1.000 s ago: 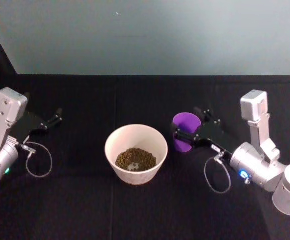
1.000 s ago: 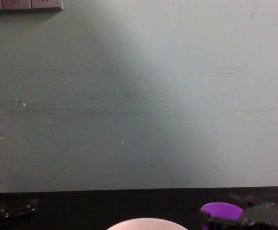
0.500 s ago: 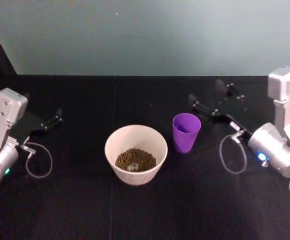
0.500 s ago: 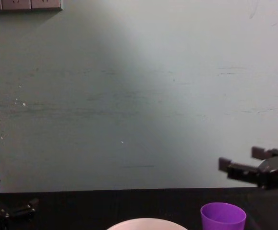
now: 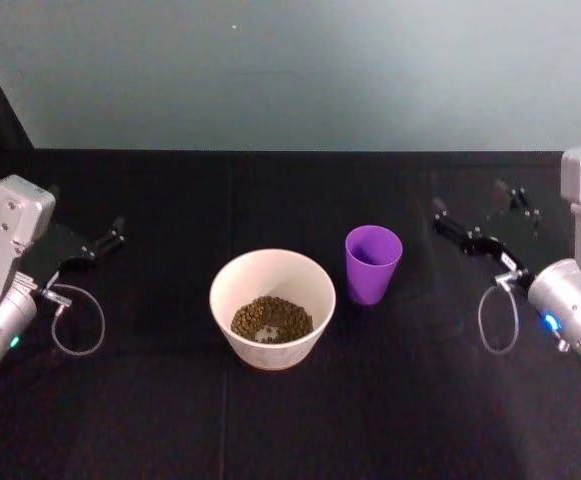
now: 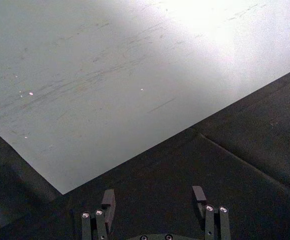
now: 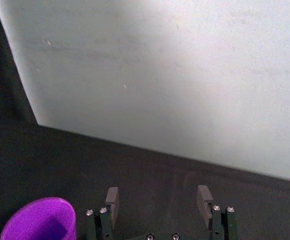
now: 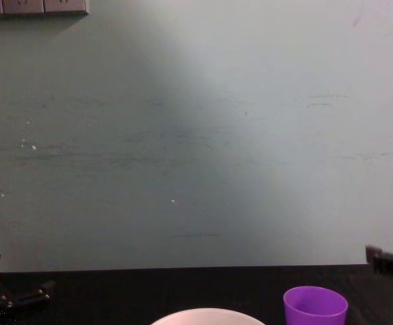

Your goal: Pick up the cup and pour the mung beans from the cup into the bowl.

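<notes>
cup [image 5: 373, 263]: stands upright on the bench [image 5: 170, 420], just right of the bowl and apart from it; nothing grips it. Rim up, so anything left inside stays put. In the right wrist view its mouth [image 7: 40, 220] looks dark and I cannot tell whether beans remain.

bowl [image 5: 272, 308]: centre of the bench, between the two arms, mung beans [image 5: 272, 319] heaped in its bottom. Its wide mouth beside the cup suits a short tip-over pour (likely why the two sit so close).

right tool [image 5: 480, 218]: spread, pinching nothing, well right of the cup and raised off the cloth. Its fingers [image 7: 113, 199] point past the cup toward the wall [image 5: 300, 70] in the right wrist view, the cup off to one side of them rather than between. Reads as standing clear of the cup, not lined up for a grasp.

left tool [image 5: 105, 240]: parked at the far left of the bench, fingers [image 6: 108, 198] spread with bare cloth between them. Well apart from bowl and cup; idle, the cup lying on the other arm's side.

task state: beans in the bowl, cup set down free. My judgement is that the pour is done (or nearly), with nothing left but to check the cup.

risk: low. The cup is light and tapered, so a stray brush from the right arm could topple it.
</notes>
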